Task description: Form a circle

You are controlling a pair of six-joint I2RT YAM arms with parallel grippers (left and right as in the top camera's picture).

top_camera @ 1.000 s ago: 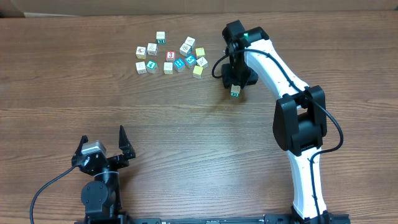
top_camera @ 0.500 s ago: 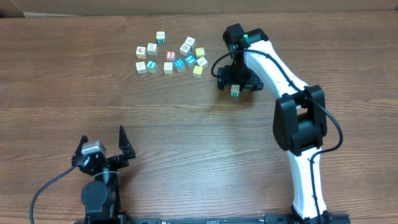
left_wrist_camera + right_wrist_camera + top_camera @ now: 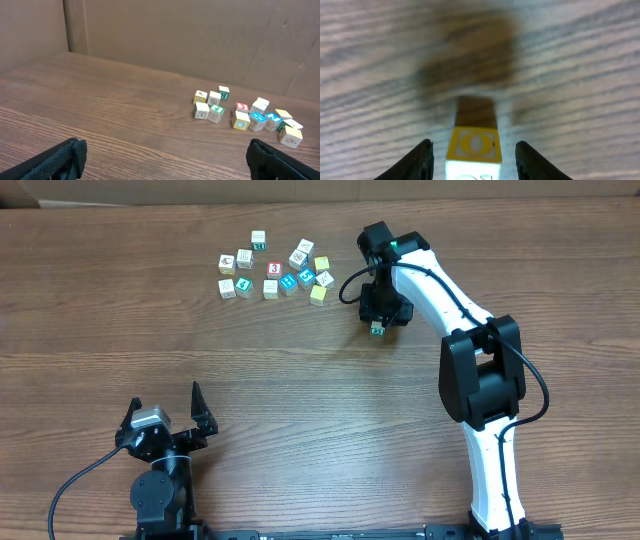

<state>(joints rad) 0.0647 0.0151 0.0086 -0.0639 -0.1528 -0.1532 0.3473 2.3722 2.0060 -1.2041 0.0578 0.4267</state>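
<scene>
The circle (image 3: 306, 277) is a tight bunch of white, teal-marked and yellow cubes at the back of the table, also in the left wrist view as the circle (image 3: 272, 120). To its right a single cube (image 3: 377, 330) with a yellow O face (image 3: 474, 144) sits on the wood. My right gripper (image 3: 378, 326) points down over it. In the right wrist view the right gripper (image 3: 474, 157) is open, a finger (image 3: 420, 161) on each side of the cube with a gap to it. My left gripper (image 3: 165, 160) stands wide open and empty near the front left.
A looser scatter of similar cubes (image 3: 245, 272) lies left of the tight group, seen too as small cubes (image 3: 212, 102) in the left wrist view. A brown cardboard wall (image 3: 175, 35) backs the table. The right arm (image 3: 480, 380) stretches along the right side.
The right gripper's jaws spread wide half a second ago and have narrowed again around the lone cube. The cube has stayed in place. The left arm has not moved.
</scene>
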